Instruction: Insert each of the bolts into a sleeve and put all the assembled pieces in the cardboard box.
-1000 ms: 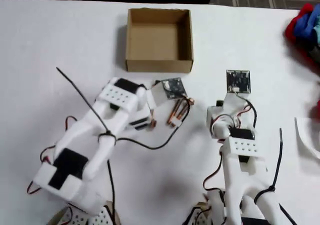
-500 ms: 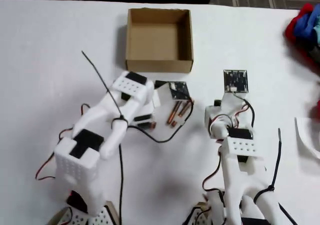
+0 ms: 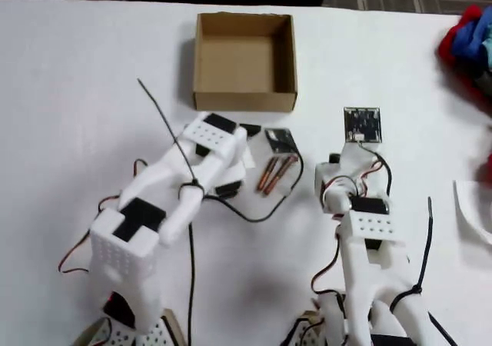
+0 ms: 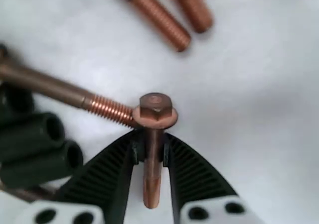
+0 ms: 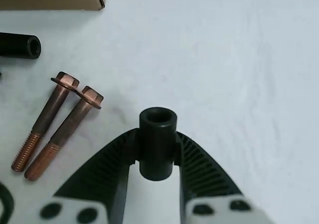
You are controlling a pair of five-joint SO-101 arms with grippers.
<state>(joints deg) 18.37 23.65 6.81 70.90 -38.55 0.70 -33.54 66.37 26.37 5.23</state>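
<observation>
The white table (image 3: 69, 61) carries everything. Two white arms rise from its near edge: the left arm (image 3: 165, 188) slants toward the table's middle, and the right arm (image 3: 367, 246) points straight at the far edge. The cardboard box (image 3: 244, 96) sits open-topped near the middle of the far edge.

The left gripper (image 4: 152, 149) is clamped on a copper bolt (image 4: 155, 110) — the shank is pinched between the black fingers and the hex head stands out past their tips, over the table just on the near side of the box. The right gripper (image 5: 157, 157) is closed around a black sleeve (image 5: 158, 127), gripping its lower body, with the open bore clear of the fingers. It hangs over bare table off the box's near right corner.

Two spare sleeves (image 4: 37, 144) lie side by side just beside the left gripper. A lone sleeve (image 5: 19, 46) lies on its side close to the box's near wall.

Two loose bolts (image 5: 64, 134) lie side by side on the table between the arms, heads toward the far edge. A flat bolt (image 4: 55, 87) rests with its threaded end right behind the held bolt's head — whether they touch, I cannot tell.
</observation>
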